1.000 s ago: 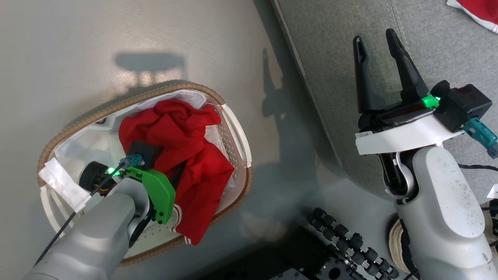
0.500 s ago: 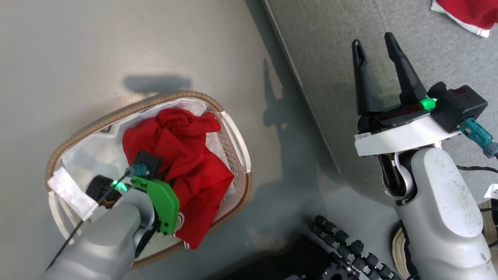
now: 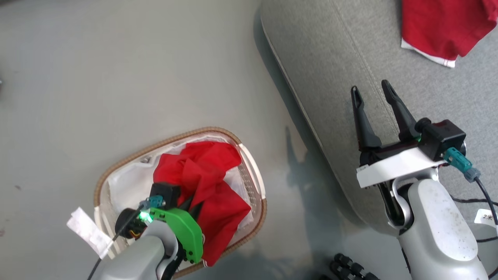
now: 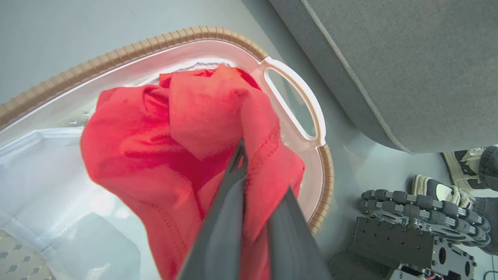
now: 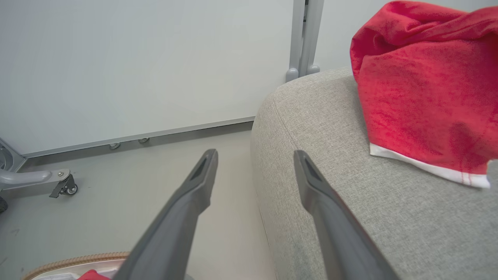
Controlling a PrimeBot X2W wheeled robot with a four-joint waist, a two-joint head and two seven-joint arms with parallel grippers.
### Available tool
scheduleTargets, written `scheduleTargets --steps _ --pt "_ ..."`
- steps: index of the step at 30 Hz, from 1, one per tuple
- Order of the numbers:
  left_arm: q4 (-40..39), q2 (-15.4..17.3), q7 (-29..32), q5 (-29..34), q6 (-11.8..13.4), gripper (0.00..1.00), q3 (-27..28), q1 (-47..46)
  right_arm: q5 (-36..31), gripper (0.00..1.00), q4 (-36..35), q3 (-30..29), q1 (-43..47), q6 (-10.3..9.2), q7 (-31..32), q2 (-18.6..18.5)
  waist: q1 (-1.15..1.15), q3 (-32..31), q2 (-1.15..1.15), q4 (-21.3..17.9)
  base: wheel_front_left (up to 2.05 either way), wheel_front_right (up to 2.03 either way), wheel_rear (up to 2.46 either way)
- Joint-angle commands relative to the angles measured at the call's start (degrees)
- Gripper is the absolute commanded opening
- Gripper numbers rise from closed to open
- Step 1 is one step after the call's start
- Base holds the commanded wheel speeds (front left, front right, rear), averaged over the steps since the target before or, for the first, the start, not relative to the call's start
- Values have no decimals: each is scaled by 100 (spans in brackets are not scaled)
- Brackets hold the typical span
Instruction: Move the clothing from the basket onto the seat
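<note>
The basket stands on the floor at the lower left, its brown rim around a white lining. Crumpled red clothing lies in it. My left gripper reaches down into the basket and is shut on a fold of the red clothing; in the head view its black fingertips show beside a green bracket. The grey seat runs along the right. My right gripper hovers open over the seat's edge, holding nothing. Another red garment with a white hem lies on the seat.
Bare grey floor lies between basket and seat. The robot base's black rollers and a shoe sit right of the basket. A white wall panel and a caster foot stand beyond the seat's end. A white tag hangs by my left arm.
My left gripper has closed on the red clothing in the basket. The head camera has shifted, so more of the seat and its red garment shows. The right gripper stays open.
</note>
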Motion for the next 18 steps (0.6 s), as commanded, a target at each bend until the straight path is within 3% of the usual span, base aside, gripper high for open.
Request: scheduleTargets --steps 1,18 --pt "-107 -5 -23 194 -20 0 198 264 -72 100 57 -53 158 -6 -27 -26 0 -837 0 413 0 0 0" --pt "-1736 -392 -25 2027 -20 0 2580 1670 -362 100 466 -143 1159 -6 -27 -24 0 -2362 0 946 0 0 0"
